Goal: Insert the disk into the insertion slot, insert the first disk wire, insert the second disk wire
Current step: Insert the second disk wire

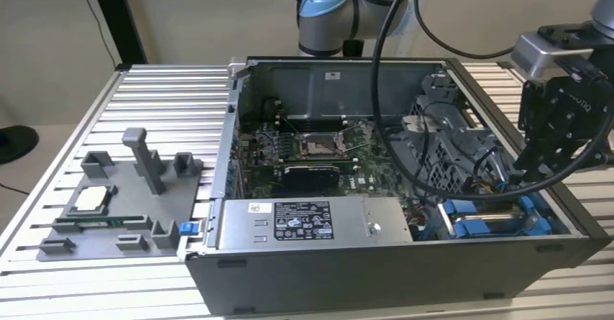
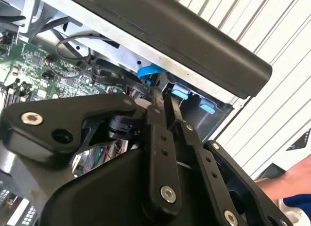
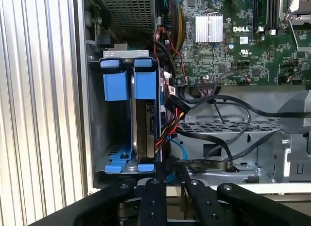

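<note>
While the black fingers (image 3: 154, 196) sit pressed together just below it, the silver-grey disk in its blue carrier (image 3: 144, 133) stands seated in the grey metal, blue-railed insertion slot (image 3: 116, 164). Risk here: a skewed push could snag the red-yellow-black wire bundle (image 3: 174, 120) alongside. Count: one disk, four blue carrier tabs (image 3: 111, 85), one thin blue cable (image 3: 179, 155).

a robotics lab: opened computer case (image 1: 384, 262) on slatted aluminium workbench (image 1: 163, 97).
</note>
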Robot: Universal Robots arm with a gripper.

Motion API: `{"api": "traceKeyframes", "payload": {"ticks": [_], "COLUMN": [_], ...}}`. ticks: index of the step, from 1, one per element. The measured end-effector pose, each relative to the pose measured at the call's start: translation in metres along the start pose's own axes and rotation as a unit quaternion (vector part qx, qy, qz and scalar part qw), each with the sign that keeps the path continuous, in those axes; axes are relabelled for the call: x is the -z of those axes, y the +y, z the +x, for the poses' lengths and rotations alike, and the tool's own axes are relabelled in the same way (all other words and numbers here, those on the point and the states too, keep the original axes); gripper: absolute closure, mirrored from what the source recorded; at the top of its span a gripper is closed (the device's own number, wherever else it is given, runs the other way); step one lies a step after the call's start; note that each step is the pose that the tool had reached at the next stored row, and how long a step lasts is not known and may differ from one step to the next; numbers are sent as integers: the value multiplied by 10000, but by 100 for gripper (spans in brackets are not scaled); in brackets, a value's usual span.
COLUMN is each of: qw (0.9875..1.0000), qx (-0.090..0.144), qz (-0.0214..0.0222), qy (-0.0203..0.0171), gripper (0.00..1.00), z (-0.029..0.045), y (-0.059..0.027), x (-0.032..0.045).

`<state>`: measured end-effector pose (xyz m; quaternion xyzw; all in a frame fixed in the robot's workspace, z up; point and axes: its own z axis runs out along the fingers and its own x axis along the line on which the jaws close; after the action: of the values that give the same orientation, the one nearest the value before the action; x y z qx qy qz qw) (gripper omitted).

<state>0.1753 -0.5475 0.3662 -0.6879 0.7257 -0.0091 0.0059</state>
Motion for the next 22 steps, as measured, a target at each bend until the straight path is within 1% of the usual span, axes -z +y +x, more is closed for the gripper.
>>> {"api": "traceKeyframes", "payload": {"ticks": [2, 4, 7, 8, 9, 10, 12, 17, 19, 22], "qw": [10000, 9999, 9995, 9993, 9991, 9990, 9989, 9983, 9980, 9977], "qx": [1, 4, 8, 9, 11, 12, 14, 20, 23, 25], "qz": [-10, -43, -127, -159, -188, -214, -264, -410, -468, -524], "qy": [69, 152, 300, 339, 368, 384, 398, 414, 421, 436], "gripper": [0, 0, 0, 0, 0, 0, 0, 0, 0, 0], "z": [-29, -51, -73, -81, -92, -103, -119, -156, -165, -189], "y": [-17, -26, -31, -33, -36, -42, -60, -138, -154, -161], "x": [-9, -14, -18, -19, -23, -28, -43, -74, -90, -117]}}
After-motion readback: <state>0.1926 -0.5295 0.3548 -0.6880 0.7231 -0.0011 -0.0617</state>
